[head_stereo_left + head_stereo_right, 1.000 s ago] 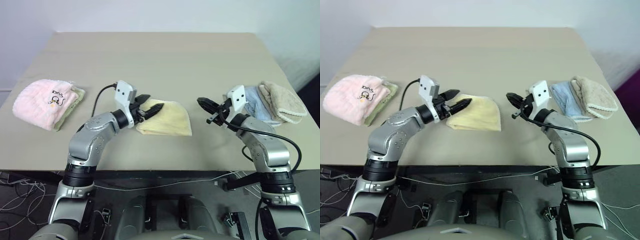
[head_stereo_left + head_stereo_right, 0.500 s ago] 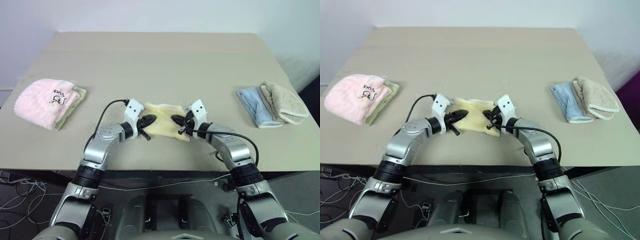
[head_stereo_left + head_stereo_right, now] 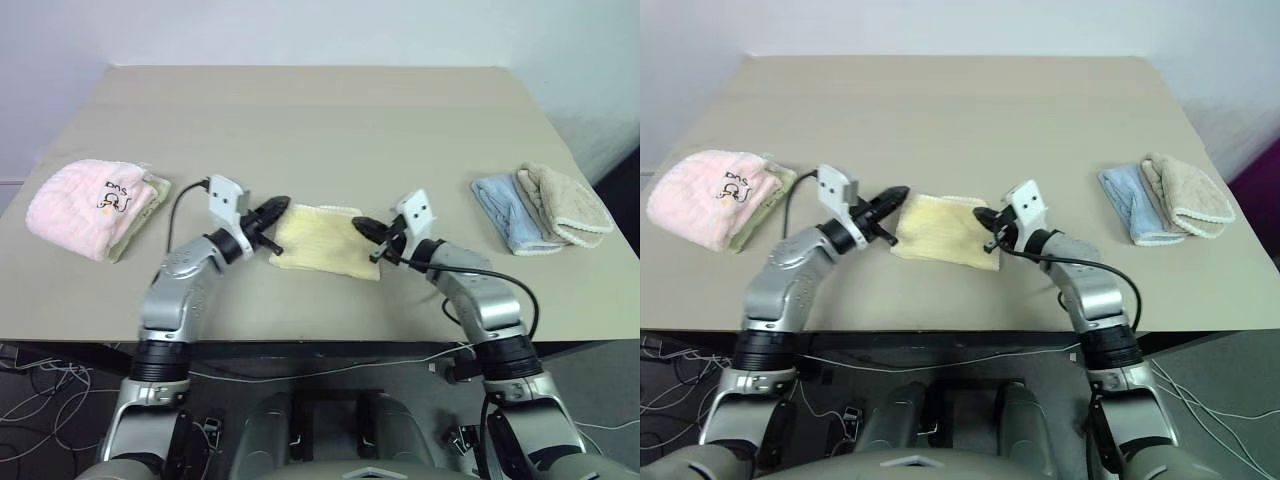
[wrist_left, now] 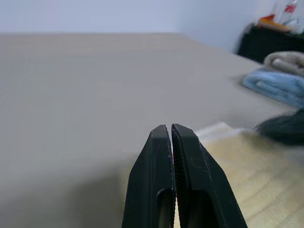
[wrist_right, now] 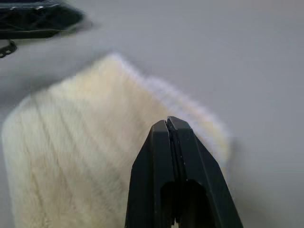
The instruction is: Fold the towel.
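The towel (image 3: 324, 240) lies folded into a small pale yellow pad near the front middle of the table (image 3: 320, 120), between the two grippers. Its pile is ribbed, and a whitish hem shows along the far edge. No logo can be made out on the folded face, and how many layers it has cannot be told from above.

The left gripper (image 3: 276, 206) hangs at the towel's left edge, its two black fingers pressed together with nothing between them. The right gripper (image 3: 361, 225) sits over the right edge, jaws likewise together and empty; whether its tips touch the cloth is unclear.

A pink towel (image 3: 82, 205) with a dark logo lies far left, covering most of a greenish one (image 3: 150, 195). Light blue (image 3: 508, 212) and beige (image 3: 565, 203) folded towels lie far right.
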`<move>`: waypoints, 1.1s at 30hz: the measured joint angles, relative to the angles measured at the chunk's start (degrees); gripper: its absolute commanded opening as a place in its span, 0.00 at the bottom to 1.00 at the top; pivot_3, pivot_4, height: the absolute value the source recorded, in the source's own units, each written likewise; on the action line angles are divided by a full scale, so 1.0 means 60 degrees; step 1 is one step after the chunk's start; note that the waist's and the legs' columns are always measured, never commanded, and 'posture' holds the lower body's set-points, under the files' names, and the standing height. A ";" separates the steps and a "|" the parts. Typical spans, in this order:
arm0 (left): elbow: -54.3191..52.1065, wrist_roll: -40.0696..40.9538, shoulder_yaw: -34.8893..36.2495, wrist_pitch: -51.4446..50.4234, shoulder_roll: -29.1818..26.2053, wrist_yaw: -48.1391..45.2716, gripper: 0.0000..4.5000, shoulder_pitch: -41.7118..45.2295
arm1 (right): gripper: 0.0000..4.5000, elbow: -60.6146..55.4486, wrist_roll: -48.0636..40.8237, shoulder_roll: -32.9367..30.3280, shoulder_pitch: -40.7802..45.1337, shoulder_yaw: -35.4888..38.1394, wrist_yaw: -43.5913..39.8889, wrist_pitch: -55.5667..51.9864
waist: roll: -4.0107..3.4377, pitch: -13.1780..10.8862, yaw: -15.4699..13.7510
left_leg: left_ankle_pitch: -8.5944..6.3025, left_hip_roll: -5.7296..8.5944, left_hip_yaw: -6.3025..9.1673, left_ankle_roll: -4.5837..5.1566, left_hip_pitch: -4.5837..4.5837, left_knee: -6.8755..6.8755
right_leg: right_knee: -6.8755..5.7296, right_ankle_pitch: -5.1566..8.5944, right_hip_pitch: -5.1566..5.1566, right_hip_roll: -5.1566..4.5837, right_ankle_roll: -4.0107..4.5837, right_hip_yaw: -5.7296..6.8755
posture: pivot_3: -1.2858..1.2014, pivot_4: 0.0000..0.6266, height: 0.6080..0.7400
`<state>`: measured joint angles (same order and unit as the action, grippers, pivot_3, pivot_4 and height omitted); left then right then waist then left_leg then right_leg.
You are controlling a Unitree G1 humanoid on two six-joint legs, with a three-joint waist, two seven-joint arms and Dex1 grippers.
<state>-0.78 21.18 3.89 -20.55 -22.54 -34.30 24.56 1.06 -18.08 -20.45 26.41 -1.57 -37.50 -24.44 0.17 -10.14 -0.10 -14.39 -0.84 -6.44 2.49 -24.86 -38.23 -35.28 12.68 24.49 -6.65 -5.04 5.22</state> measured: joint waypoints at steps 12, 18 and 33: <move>0.0410 -0.1162 0.0191 0.0998 -0.1600 -0.0700 0.03 -0.1455 | 0.97 0.0141 -0.3054 0.0357 0.0684 0.1967 0.0952 -0.5186 | -0.0005 -0.0001 0.0148 | -0.0022 -0.0002 0.0007 0.0021 -0.0023 0.0015 | 0.0004 -0.0001 0.0034 -0.0030 0.0009 -0.0004 | 0.52 0.24 1.00; -0.0023 -0.1153 0.0151 0.1019 -0.1637 -0.0920 0.03 -0.2265 | 0.99 0.0631 -0.3405 0.0753 0.0829 0.2104 0.1349 -0.6078 | -0.0007 -0.0002 0.0146 | -0.0013 -0.0003 0.0007 0.0009 -0.0079 0.0018 | 0.0000 -0.0014 0.0094 -0.0032 0.0025 -0.0005 | 0.52 0.24 1.00; -0.0476 -0.1147 0.0122 0.0980 -0.1461 -0.0874 0.03 -0.2415 | 0.72 0.1607 -0.3813 0.2147 0.1736 0.2185 0.1901 -0.7022 | -0.0008 -0.0002 0.0171 | -0.0006 -0.0008 -0.0003 0.0012 -0.0084 0.0017 | -0.0003 -0.0015 0.0097 0.0011 0.0024 -0.0002 | 0.52 0.24 1.00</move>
<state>-3.63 14.29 4.63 -14.67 -31.30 -39.55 10.07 10.70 -40.96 -7.57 36.82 11.54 -26.09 -66.58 0.12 -10.15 0.93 -14.43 -0.89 -6.46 2.56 -25.37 -38.13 -35.30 12.58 25.07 -6.59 -4.89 5.21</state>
